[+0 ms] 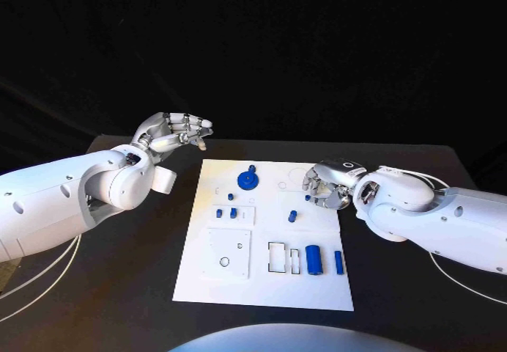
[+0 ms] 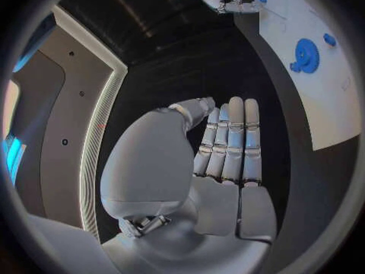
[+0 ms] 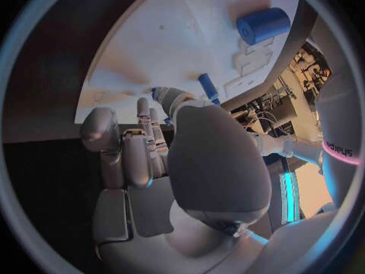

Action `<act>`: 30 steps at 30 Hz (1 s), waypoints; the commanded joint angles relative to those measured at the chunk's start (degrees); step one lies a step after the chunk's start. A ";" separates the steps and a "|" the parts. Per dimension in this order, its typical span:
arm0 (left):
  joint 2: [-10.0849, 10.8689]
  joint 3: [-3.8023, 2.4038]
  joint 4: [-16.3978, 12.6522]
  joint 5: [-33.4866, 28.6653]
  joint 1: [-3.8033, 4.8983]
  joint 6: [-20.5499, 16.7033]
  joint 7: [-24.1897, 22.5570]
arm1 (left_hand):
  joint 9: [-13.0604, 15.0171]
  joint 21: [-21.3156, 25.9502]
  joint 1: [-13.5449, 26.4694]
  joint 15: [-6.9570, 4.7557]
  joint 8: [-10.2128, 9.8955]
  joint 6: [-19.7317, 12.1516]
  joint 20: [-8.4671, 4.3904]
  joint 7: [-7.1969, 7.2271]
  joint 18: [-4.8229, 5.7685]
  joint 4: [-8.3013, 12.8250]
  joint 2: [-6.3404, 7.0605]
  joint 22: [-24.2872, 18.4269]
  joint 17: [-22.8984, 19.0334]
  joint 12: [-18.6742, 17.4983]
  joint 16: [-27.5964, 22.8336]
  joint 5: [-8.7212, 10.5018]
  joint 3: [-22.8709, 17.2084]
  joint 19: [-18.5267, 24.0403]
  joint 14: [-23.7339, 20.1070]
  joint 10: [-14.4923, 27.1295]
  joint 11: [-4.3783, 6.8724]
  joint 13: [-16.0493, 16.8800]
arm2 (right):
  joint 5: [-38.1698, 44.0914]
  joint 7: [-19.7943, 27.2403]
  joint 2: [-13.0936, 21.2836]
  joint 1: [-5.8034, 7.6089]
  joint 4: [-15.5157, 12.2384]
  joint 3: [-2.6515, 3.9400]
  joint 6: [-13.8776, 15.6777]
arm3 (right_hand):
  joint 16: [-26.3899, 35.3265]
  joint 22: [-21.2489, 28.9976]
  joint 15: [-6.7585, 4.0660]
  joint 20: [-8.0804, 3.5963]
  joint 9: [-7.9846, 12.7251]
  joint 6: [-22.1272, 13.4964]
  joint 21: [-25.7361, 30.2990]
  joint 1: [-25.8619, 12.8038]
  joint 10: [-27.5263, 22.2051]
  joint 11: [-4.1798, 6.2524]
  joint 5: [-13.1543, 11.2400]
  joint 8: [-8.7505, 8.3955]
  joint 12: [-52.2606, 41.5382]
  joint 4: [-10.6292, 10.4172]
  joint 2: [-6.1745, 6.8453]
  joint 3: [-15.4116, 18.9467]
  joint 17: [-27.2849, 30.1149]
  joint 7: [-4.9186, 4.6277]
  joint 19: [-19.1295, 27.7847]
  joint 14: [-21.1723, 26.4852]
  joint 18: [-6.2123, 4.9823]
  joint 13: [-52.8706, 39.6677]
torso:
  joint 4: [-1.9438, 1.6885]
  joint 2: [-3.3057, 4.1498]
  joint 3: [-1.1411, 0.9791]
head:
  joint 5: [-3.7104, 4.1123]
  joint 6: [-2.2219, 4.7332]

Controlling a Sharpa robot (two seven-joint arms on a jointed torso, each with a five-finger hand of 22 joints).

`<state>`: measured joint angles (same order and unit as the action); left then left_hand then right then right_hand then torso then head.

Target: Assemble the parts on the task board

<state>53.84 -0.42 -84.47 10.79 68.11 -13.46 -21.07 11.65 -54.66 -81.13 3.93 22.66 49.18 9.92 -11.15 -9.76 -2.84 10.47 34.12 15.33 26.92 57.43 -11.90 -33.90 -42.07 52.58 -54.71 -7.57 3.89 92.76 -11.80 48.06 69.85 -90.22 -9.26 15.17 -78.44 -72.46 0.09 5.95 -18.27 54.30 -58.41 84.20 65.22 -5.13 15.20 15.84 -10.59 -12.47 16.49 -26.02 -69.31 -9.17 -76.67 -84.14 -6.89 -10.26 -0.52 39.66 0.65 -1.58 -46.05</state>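
Centrally in the head view, the white task board (image 1: pixel 264 286) lies on the black worktop (image 1: pixel 423 165), running from the middle of the frame toward the bottom. A blue gear (image 1: pixel 248 180) sits near the board's upper edge. Below it, at centre left, two small blue pegs (image 1: pixel 225 213) stand in a raised white block, and another small blue peg (image 1: pixel 293 216) stands just behind them. In the lower right part of the board, a thick blue cylinder (image 1: pixel 313 259) lies beside a thinner blue bar (image 1: pixel 339 262), next to rectangular cut-outs.

The left hand (image 1: pixel 174 132) is raised at the upper left of the frame, off the board's top left corner, over the dark worktop. Its fingers lie close together, curled in the head view and straighter in the left wrist view, and it holds nothing.

The right hand (image 1: pixel 330 183) hovers over the board's right edge at centre right, fingers bent downward and inward. A small blue part shows at its fingertips in the head view, but I cannot tell whether the hand grips it or merely covers it.
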 commanded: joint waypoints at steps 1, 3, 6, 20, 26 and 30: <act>0.04 0.00 -0.47 -3.63 -0.01 0.61 -2.31 | -0.04 0.39 0.32 0.14 0.00 0.15 -0.06 -0.20 -0.64 0.07 -0.12 -0.12 -0.12 -0.39 -0.28 -0.04 0.41 0.36 -0.44 -0.18 -0.20 -0.08 | 2.96 -1.29 -0.50 -0.32 0.26 -0.01 -1.97 | -0.36 -0.25 0.38 0.03 0.07 0.48 -0.41 -0.38 0.58 0.09 -0.05 -0.28 0.23 0.22 -0.11 -0.32 -0.16 0.15 -0.57 -1.96 0.75 0.18 | -0.07 0.04 -0.06 | -0.01 -0.11; 0.06 0.03 -0.62 -3.74 -0.02 0.71 -2.25 | -0.11 0.54 0.37 0.20 -0.15 -0.06 -0.02 -0.36 -0.65 0.12 -0.08 -0.21 -0.21 -0.57 -0.43 -0.04 0.48 0.34 -0.44 -0.05 -0.30 -0.11 | 3.02 -1.27 -0.84 -0.54 0.40 -0.01 -2.13 | -0.54 -0.75 0.28 0.00 0.05 0.99 -1.10 -0.47 1.31 0.24 -0.07 -0.22 0.14 0.29 -0.16 -0.67 -0.32 0.25 -0.80 -1.99 0.84 0.39 | -0.03 0.05 -0.10 | -0.04 -0.10; 0.08 0.05 -0.76 -3.82 -0.02 0.82 -2.15 | -0.15 0.64 0.37 0.26 -0.26 -0.21 0.00 -0.47 -0.65 0.18 -0.06 -0.28 -0.27 -0.69 -0.52 -0.04 0.53 0.31 -0.41 0.05 -0.38 -0.12 | 3.07 -1.28 -1.26 -0.82 0.73 -0.01 -2.39 | -0.71 -1.29 0.13 -0.07 0.01 1.57 -1.85 -0.54 2.17 0.44 -0.09 -0.11 -0.03 0.43 -0.23 -1.03 -0.47 0.39 -1.05 -2.01 0.94 0.53 | 0.01 0.07 -0.14 | -0.09 -0.12; 0.04 0.11 -0.99 -3.90 -0.03 1.05 -1.57 | -0.26 0.85 0.37 0.38 -0.50 -0.55 0.08 -0.72 -0.66 0.33 -0.06 -0.42 -0.41 -0.95 -0.70 -0.03 0.65 0.20 -0.34 0.28 -0.57 -0.12 | 3.62 -2.34 -3.06 -2.16 1.95 -0.06 -3.70 | -1.37 -3.66 -1.14 -0.97 -0.83 5.57 -4.77 0.06 6.13 1.94 -0.06 1.23 -0.66 2.33 -2.84 -4.99 -1.02 1.86 -1.93 -2.11 1.35 0.86 | 0.03 0.04 -0.19 | 0.01 -0.48; 0.01 0.12 -1.05 -3.90 -0.03 0.94 -1.32 | -0.28 0.90 0.29 0.40 -0.56 -0.63 0.09 -0.78 -0.66 0.44 -0.06 -0.45 -0.45 -1.02 -0.76 -0.04 0.66 0.16 -0.34 0.34 -0.61 -0.12 | 5.88 -3.84 -3.25 -2.65 1.93 -0.08 -5.12 | -1.55 -4.94 -1.81 -1.59 -1.91 7.26 -6.30 0.53 8.05 2.58 0.04 2.29 -1.00 5.03 -3.93 -7.69 -1.15 2.39 -2.33 -2.14 1.57 0.40 | 0.06 0.02 -0.17 | 0.08 -0.69; 0.03 0.13 -1.09 -3.84 -0.03 0.94 -1.14 | -0.30 0.92 0.22 0.41 -0.60 -0.68 0.10 -0.81 -0.67 0.53 -0.05 -0.47 -0.48 -1.06 -0.80 -0.04 0.67 0.14 -0.33 0.37 -0.64 -0.11 | 7.38 -4.73 -3.15 -2.82 1.58 -0.09 -4.84 | -1.49 -5.79 -2.07 -1.91 -2.57 7.76 -7.30 0.13 9.13 2.81 0.10 2.64 -0.92 6.63 -3.93 -10.02 -0.93 2.63 -2.55 -2.10 1.72 0.04 | 0.05 0.00 -0.18 | 0.09 -0.67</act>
<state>53.94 -0.26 -85.37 7.34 68.05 -13.30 -21.90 11.43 -54.08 -81.10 4.11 22.40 48.54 9.93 -11.77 -9.76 -2.36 10.42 33.73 14.94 26.13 56.92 -11.89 -33.43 -42.07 52.41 -54.48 -7.80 3.82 98.09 -14.67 45.10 68.16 -88.84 -8.51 14.63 -79.84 -74.95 -1.68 4.39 -20.76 61.74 -65.34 83.60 72.14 -4.24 15.10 18.39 -11.41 -7.57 13.76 -33.96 -70.36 -6.44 -79.01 -84.02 -6.15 -10.14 -0.47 39.68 0.48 -1.51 -46.72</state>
